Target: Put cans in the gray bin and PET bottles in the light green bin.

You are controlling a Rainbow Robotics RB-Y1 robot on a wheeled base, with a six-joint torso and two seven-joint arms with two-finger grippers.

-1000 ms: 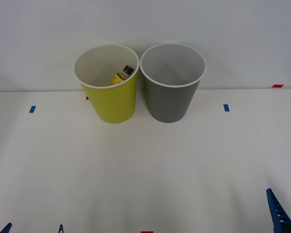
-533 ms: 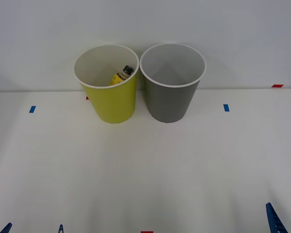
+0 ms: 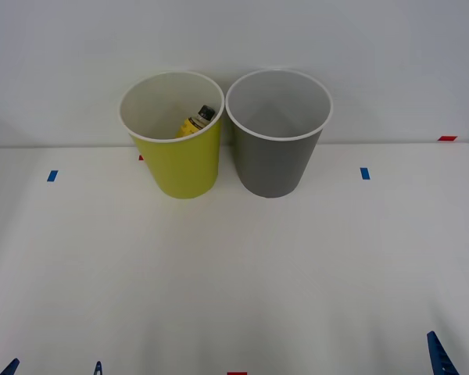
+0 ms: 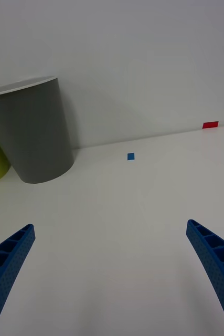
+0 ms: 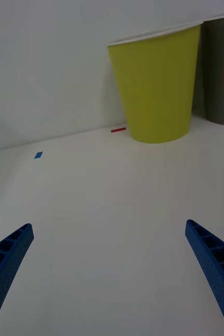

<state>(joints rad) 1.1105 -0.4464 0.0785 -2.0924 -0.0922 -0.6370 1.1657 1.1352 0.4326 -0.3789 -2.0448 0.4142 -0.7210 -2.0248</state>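
The light green bin (image 3: 180,160) and the gray bin (image 3: 277,152) stand side by side at the back of the white table. A yellow PET bottle (image 3: 195,123) with a black cap leans inside the light green bin. Cans are out of view. My left gripper (image 5: 109,224) is open and holds nothing, low at the table's near left, well short of the light green bin (image 5: 156,84). My right gripper (image 4: 110,226) is open with nothing between its fingers, at the near right, facing the gray bin (image 4: 33,131). One of its fingertips (image 3: 435,353) shows at the front view's bottom edge.
A white wall rises right behind the bins. Blue tape marks (image 3: 51,176) (image 3: 364,173) lie left and right on the table. Red marks sit at the far right (image 3: 447,138) and at the near edge (image 3: 236,373). Bare white tabletop (image 3: 242,273) spreads between the grippers and the bins.
My right gripper's finger has sunk toward the front view's bottom edge, drawing back from the bins. The left gripper, bins and bottle have not moved.
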